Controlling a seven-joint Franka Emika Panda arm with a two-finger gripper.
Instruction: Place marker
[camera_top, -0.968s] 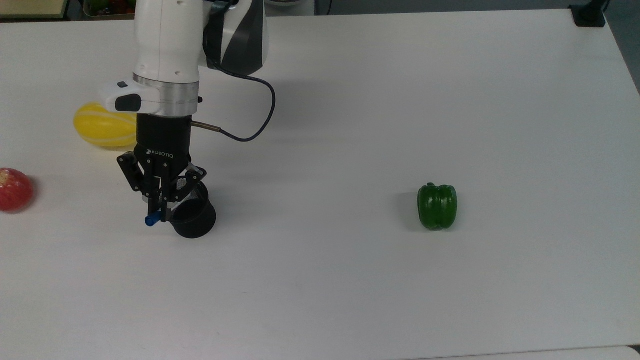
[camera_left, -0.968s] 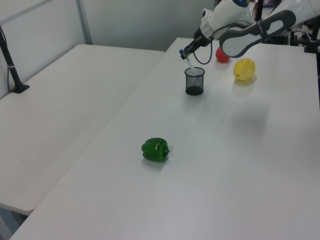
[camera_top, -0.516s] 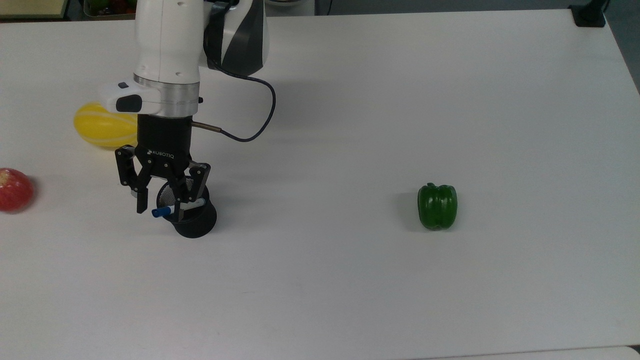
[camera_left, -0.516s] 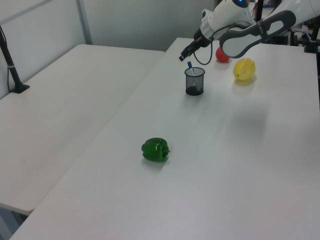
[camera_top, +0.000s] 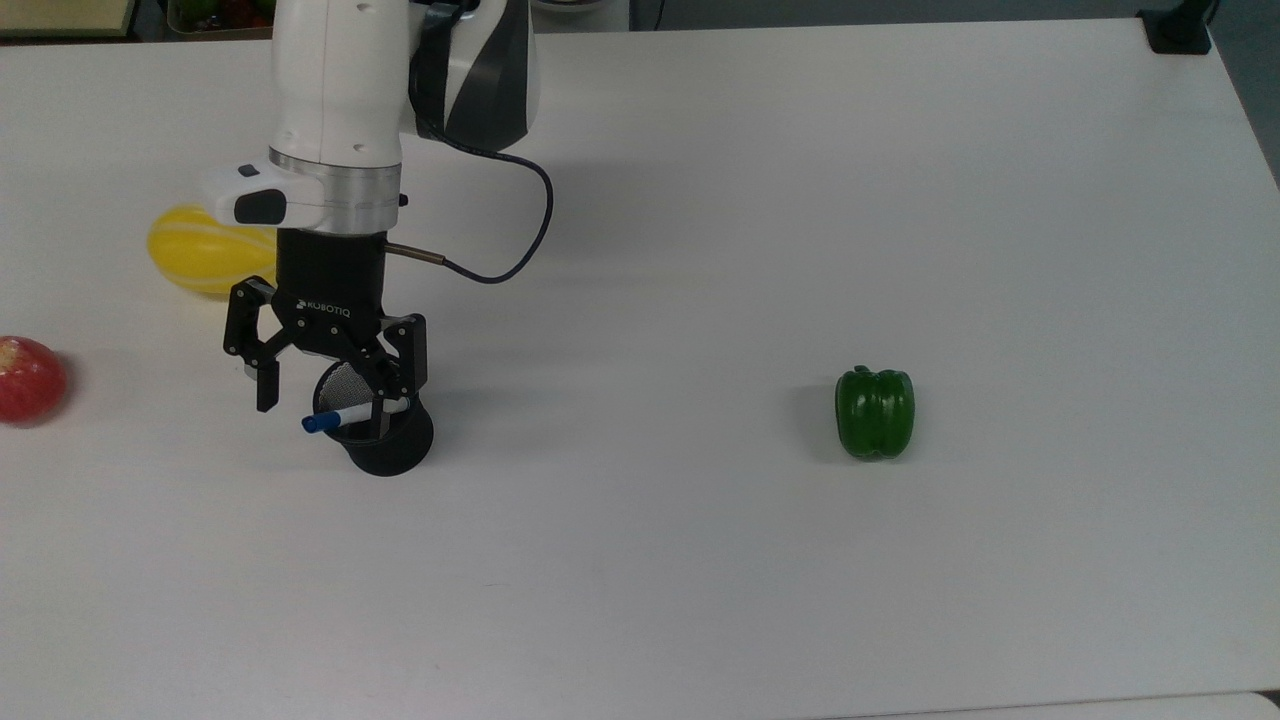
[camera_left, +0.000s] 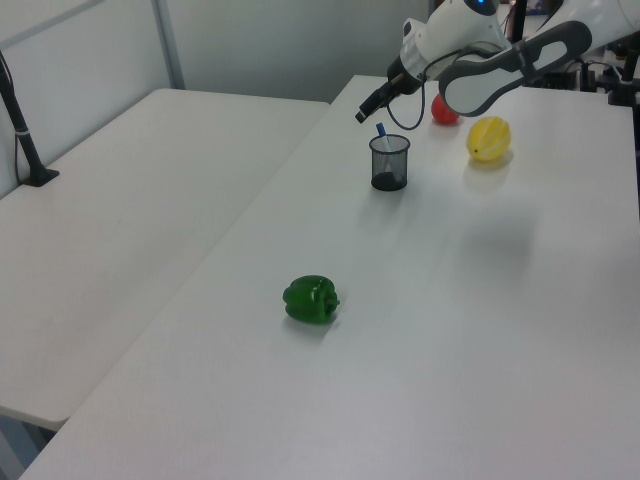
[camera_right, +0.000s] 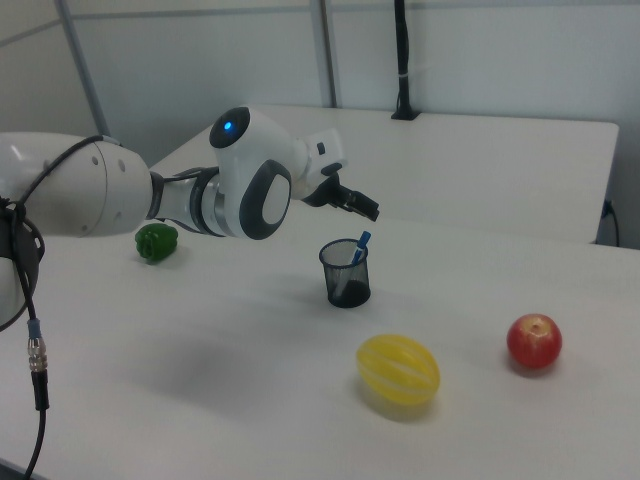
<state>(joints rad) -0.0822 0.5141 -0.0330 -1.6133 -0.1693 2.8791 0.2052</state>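
Observation:
The marker (camera_top: 345, 414) stands slanted inside a black mesh cup (camera_top: 392, 452), with its blue cap sticking out over the rim toward the top view's left. In the left view the marker (camera_left: 380, 131) pokes up from the cup (camera_left: 389, 166), and in the right view the marker (camera_right: 360, 245) leans in the cup (camera_right: 345, 276). My gripper (camera_top: 332, 393) hangs open just above the cup, its fingers spread to either side of the marker and apart from it. The gripper (camera_left: 366, 109) sits a little above the cup's rim, as does the gripper (camera_right: 357, 204) in the right view.
A green pepper (camera_top: 875, 413) lies far off toward the top view's right. A yellow melon (camera_top: 198, 252) sits behind the arm and a red apple (camera_top: 30, 380) at the top view's left edge. The white table (camera_top: 700, 560) stretches wide in front.
The gripper was shut on the marker above the cup; it has opened and lifted slightly. The marker has dropped into the cup and now leans on its rim.

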